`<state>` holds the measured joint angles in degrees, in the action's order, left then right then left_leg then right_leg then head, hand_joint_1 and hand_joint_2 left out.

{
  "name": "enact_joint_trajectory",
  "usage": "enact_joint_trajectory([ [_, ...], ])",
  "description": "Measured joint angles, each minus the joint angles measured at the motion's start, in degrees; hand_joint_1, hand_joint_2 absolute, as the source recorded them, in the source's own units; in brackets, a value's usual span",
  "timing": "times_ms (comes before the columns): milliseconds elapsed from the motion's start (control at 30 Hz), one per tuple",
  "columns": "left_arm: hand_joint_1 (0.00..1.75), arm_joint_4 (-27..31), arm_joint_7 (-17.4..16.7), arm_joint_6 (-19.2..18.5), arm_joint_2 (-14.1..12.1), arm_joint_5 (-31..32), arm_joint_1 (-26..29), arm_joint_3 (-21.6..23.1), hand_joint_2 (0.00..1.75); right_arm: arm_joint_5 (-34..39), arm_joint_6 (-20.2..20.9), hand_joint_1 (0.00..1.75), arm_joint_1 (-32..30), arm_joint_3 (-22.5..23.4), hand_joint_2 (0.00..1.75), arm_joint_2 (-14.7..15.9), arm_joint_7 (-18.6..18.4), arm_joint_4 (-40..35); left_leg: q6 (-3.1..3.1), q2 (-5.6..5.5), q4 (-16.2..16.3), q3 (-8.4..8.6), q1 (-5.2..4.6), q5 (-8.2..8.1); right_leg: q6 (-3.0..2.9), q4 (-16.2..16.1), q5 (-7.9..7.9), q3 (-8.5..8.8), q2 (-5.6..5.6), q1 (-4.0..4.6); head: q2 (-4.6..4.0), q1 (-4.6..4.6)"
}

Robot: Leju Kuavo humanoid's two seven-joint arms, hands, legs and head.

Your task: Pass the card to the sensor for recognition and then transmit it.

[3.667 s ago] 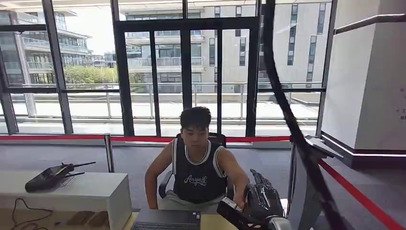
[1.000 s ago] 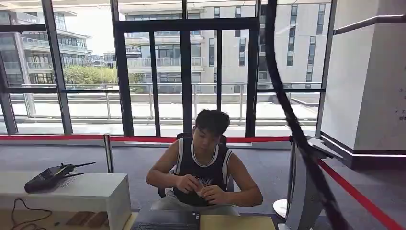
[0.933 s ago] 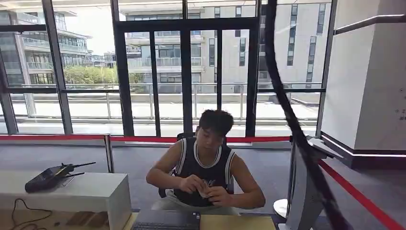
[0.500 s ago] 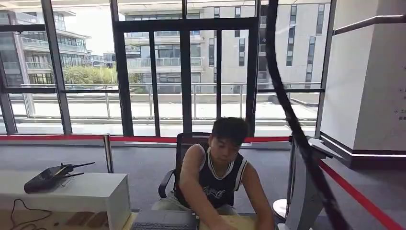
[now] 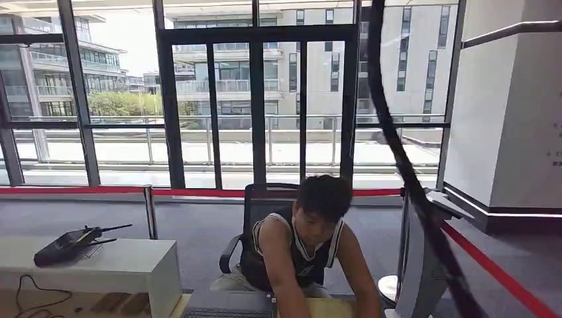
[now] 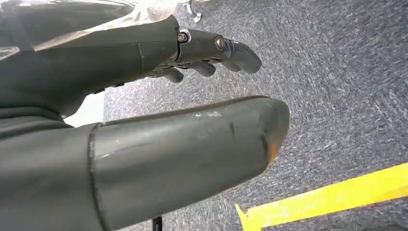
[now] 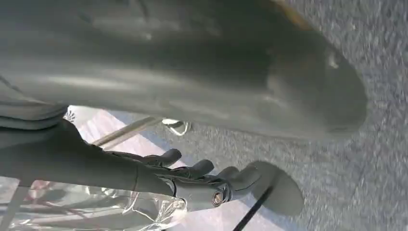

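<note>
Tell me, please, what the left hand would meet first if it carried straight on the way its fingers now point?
Most likely the grey carpet: the left hand hangs open and empty, with only floor beyond its fingers. The yellow floor line lies off to one side. Depth is hard to judge.

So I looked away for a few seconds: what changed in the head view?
The robot's right hand, raised by the person earlier, has dropped away and now hangs empty. The person has leaned forward over the desk. The radio on the white table stayed put.
</note>
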<state>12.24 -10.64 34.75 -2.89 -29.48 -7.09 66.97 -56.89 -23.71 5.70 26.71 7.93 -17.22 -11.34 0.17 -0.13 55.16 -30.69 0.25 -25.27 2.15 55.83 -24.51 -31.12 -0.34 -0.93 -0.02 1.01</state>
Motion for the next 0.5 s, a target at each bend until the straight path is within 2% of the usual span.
enact_joint_trajectory([
  [233,0.00,0.0,0.4,0.1,-0.1,0.3,0.0,-0.1,0.00,-0.2,2.8,0.00,0.0,0.0,0.00,-1.2,-1.4,0.6,0.00,0.00,0.0,0.01,-0.01,0.00,0.00,0.0,0.00,0.01,0.00,-0.01,0.00,0.00],
  [500,0.00,0.0,1.0,-0.3,-0.2,0.7,0.0,-0.1,0.00,-0.2,3.2,0.00,0.0,0.0,0.00,-1.7,-1.6,0.9,0.00,0.00,0.0,0.01,0.00,0.00,0.00,0.0,0.00,0.01,0.00,0.00,0.00,0.02],
])
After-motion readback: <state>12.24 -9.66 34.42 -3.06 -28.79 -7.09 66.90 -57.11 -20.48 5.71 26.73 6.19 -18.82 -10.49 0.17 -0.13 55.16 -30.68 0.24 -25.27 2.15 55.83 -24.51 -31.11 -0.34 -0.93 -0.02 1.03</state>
